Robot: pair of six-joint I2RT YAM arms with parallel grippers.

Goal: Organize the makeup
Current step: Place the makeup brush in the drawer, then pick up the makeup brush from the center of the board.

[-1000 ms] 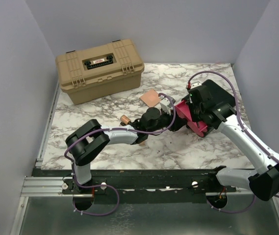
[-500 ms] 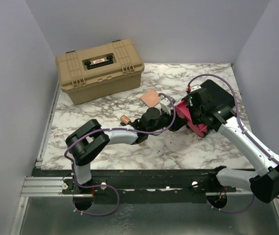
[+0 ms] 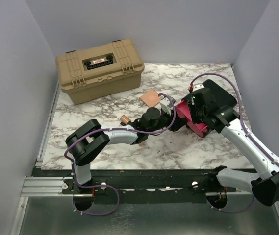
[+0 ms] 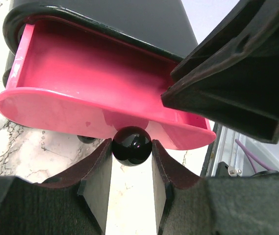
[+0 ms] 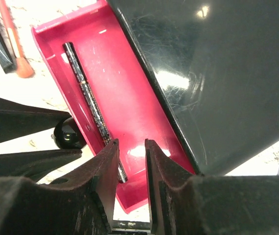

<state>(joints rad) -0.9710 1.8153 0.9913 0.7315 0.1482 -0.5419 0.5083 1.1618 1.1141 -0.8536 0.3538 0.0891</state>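
Item, as I see it: slim black tube (image 5: 87, 95) lying in pink drawer (image 5: 124, 88), 3 o'clock side of tabletop (image 3: 178, 152). Above it, right end effector (image 5: 131, 143) narrowly parted, empty. The left end effector (image 4: 131, 149) grips the drawer's knob (image 4: 131, 143).

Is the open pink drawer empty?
No, a slim black tube lies lengthwise inside the pink drawer.
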